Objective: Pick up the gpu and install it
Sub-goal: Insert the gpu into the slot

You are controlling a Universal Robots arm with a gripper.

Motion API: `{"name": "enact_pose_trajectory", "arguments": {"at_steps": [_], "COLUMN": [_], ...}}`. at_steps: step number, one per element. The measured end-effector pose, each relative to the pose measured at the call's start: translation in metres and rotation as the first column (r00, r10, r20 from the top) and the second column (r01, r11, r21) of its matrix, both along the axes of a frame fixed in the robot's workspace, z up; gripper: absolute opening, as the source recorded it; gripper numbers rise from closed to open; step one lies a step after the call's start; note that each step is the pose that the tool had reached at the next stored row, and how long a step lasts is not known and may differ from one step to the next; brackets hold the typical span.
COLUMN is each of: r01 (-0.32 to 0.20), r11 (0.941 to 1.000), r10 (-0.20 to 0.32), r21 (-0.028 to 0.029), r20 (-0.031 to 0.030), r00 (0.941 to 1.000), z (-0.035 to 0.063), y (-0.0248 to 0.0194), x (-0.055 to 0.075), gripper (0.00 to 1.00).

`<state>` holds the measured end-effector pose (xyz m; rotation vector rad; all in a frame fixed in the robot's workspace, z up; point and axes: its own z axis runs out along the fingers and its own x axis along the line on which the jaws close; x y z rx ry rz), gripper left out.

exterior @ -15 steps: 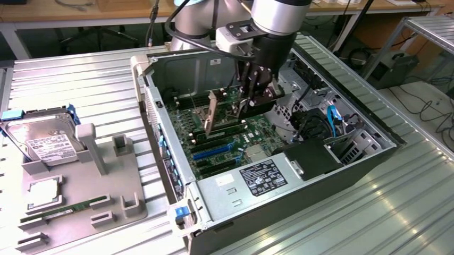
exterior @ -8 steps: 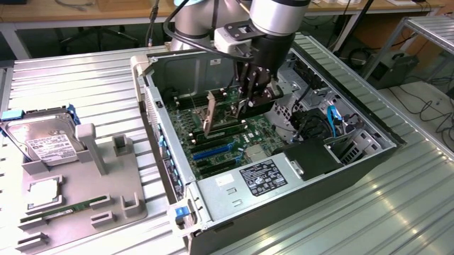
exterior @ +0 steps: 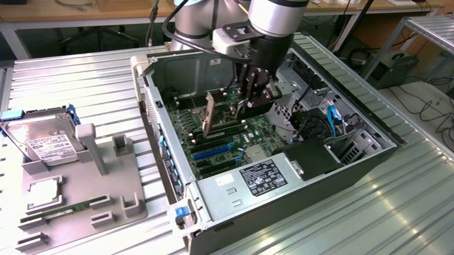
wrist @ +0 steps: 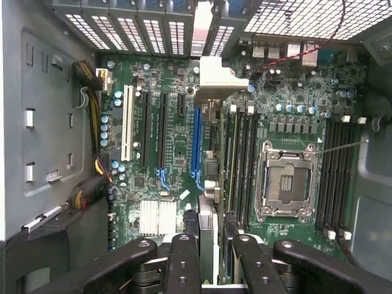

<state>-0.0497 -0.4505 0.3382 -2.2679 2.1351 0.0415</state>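
The gpu (exterior: 211,114) hangs upright inside the open computer case (exterior: 167,154), just above the green motherboard (exterior: 234,143). My gripper (exterior: 252,102) reaches down into the case and is shut on the card's upper edge. In the wrist view the gpu (wrist: 208,208) shows edge-on between my two black fingers (wrist: 184,263), with its silver bracket (wrist: 214,73) toward the case's slotted rear wall. The card runs alongside the blue expansion slot (wrist: 196,138); whether it touches the slot I cannot tell.
A grey parts holder (exterior: 106,202) on the exterior view's left carries a silver hard drive (exterior: 42,141), a processor (exterior: 42,192) and a green RAM stick (exterior: 67,207). Inside the case are the processor socket (wrist: 288,180), memory slots (wrist: 242,159), cables (wrist: 92,73) and a black shroud (exterior: 312,159).
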Motion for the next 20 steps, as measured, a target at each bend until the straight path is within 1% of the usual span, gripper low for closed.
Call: {"name": "enact_pose_trajectory", "arguments": {"at_steps": [20], "r01": [0.0], "r11": [1.0], "r10": [0.0], "r21": [0.0], "r20": [0.0], "r00": [1.0], "z": [-0.0027], "y": [0.0], "x": [-0.0046], "gripper": [0.26]}}
